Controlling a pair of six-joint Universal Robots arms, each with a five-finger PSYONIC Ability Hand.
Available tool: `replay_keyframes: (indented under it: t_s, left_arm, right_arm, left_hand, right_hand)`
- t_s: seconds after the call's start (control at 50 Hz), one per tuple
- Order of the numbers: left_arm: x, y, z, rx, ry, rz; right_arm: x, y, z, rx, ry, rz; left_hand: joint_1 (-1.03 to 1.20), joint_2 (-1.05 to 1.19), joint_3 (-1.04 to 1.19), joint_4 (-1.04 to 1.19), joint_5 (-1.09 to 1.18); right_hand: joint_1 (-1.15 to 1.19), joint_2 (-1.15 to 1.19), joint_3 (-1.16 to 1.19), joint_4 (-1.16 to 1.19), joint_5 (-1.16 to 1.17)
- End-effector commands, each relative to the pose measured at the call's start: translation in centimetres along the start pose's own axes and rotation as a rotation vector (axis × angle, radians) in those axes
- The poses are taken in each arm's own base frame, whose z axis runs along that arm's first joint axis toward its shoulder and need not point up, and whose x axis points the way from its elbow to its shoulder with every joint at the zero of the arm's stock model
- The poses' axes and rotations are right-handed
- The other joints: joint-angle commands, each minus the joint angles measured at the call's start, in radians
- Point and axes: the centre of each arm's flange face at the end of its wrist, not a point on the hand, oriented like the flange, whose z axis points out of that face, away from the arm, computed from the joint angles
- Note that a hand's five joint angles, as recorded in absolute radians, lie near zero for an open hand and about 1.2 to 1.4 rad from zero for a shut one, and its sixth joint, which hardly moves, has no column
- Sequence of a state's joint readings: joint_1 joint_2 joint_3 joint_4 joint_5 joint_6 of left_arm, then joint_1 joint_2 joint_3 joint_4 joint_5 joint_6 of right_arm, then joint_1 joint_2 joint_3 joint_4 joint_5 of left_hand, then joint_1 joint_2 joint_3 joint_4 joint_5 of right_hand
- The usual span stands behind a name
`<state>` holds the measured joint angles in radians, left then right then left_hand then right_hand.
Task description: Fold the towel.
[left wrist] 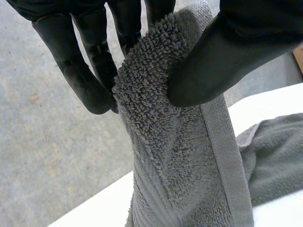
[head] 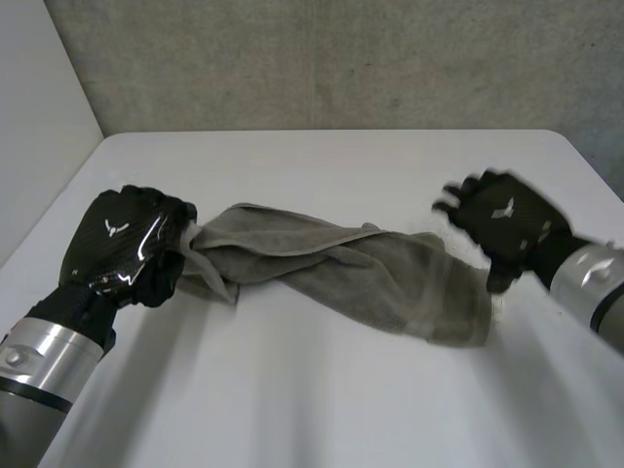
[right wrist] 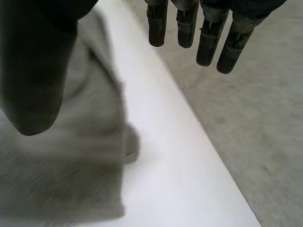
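Observation:
A grey towel (head: 341,268) lies twisted and bunched across the middle of the white table (head: 322,400). My left hand (head: 127,244) grips its left end. In the left wrist view, the fingers (left wrist: 85,75) and thumb (left wrist: 222,61) pinch a corner of the towel (left wrist: 161,109), which hangs down from them. My right hand (head: 502,219) hovers just past the towel's right end, open and holding nothing. In the right wrist view, its fingers (right wrist: 208,38) are straight and spread from the thumb (right wrist: 33,71), with the towel (right wrist: 80,156) on the table beneath.
The table's far edge (head: 331,132) meets a grey wall. In the right wrist view the table edge (right wrist: 199,142) runs beside the towel, with grey floor (right wrist: 255,132) beyond it. Bare tabletop lies in front of the towel.

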<state>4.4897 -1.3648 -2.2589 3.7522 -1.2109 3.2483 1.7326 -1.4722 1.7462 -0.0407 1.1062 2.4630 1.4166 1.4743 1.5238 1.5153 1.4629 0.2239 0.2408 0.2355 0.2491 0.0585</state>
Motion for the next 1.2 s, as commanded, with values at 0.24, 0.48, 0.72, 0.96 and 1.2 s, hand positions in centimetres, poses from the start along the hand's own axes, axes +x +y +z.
replay_keyframes:
  t_s: [0.24, 0.48, 0.72, 0.96, 1.2]
  left_arm:
    - [-0.4, 0.8, -0.4, -0.031, -0.022, -0.005]
    - [-0.4, 0.6, -0.4, -0.019, -0.024, -0.002]
    - [-1.7, 0.5, 0.4, -0.007, -0.065, 0.010]
    - [-5.7, -3.3, 3.3, 0.065, -0.156, 0.018]
    - [-6.9, -3.7, 4.2, 0.047, -0.165, -0.147]
  right_arm:
    - [-0.6, 2.7, 12.1, -0.252, -0.094, 0.406]
    - [-2.6, 5.1, 15.1, -0.304, -0.123, 0.508]
    - [-3.5, 4.7, 14.6, -0.306, -0.138, 0.538]
    - [1.0, -4.8, 6.7, -0.068, -0.073, 0.448]
    - [0.6, -7.8, -0.2, 0.020, -0.100, 0.317]
  left_hand:
    - [-0.020, -0.078, -0.128, -0.119, -0.241]
    - [-0.020, -0.078, -0.128, -0.119, -0.241]
    - [-0.046, -0.104, -0.154, -0.145, -0.267]
    - [-0.020, -0.078, -0.128, -0.119, -0.241]
    - [-0.020, -0.078, -0.128, -0.119, -0.241]
  right_hand:
    - [0.043, 0.026, 0.031, 0.018, 0.034]
    - [0.255, 0.238, 0.243, 0.229, 0.245]
    - [1.172, 1.155, 1.161, 1.147, 1.163]
    - [1.172, 1.155, 1.161, 1.147, 1.163]
    - [1.172, 1.155, 1.161, 1.147, 1.163]
